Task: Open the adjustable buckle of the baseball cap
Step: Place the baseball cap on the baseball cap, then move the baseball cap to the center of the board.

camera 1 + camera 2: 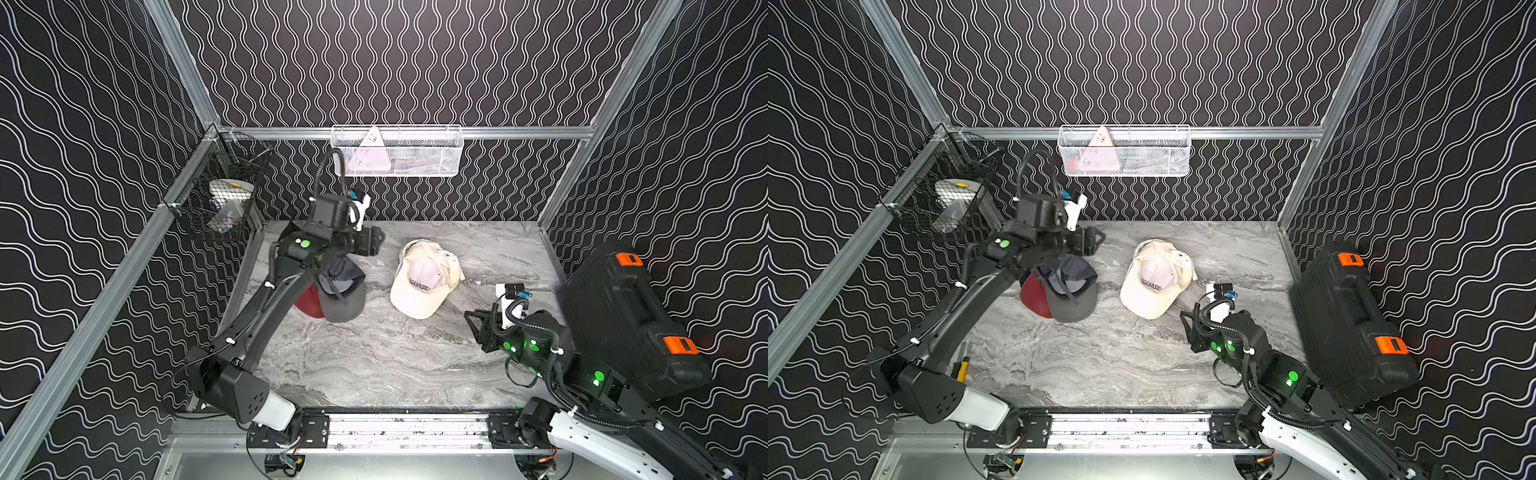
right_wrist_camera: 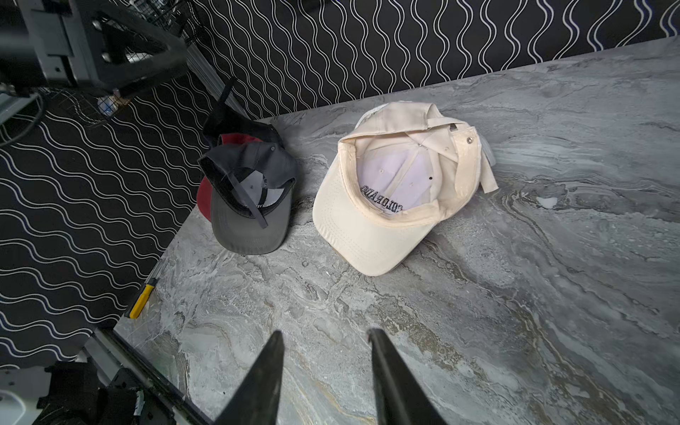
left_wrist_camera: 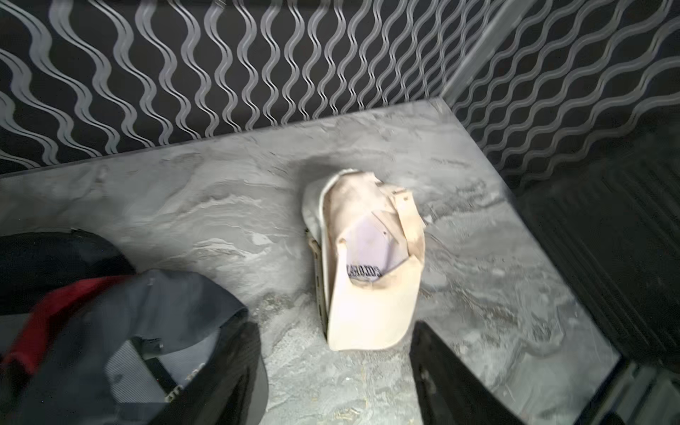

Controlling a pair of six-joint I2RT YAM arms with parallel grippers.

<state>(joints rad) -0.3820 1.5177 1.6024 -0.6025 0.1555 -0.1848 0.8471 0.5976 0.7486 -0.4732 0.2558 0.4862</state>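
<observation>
Jaws parted and empty, the left end effector (image 1: 376,241) hangs above the far-left part of the grey marble-patterned bench (image 1: 374,365). The right end effector (image 2: 325,333), likewise spread with nothing between its fingers, hovers well above the near-right part, pointed toward the cream cotton baseball cap (image 2: 368,235). The cap lies crown-down mid-bench between the two arms, touched by neither. That position turns its sweatband and rear cloth strap (image 2: 485,176) upward, where fingers can reach them. The small metal buckle (image 2: 452,128) sits at the cap's far rim, with the strap's tail trailing loose onto the bench beside it; whether the buckle has let go cannot be told. Near it, under the left arm, a dark grey baseball cap (image 2: 250,228) rests upside-down on a red cap (image 2: 204,200). Its own black strap (image 2: 244,195) lies slack across the opening, and the pair look set aside as a pile. A black plastic tool case with orange latches (image 1: 623,316) stands along the right wall, clear of the work.
</observation>
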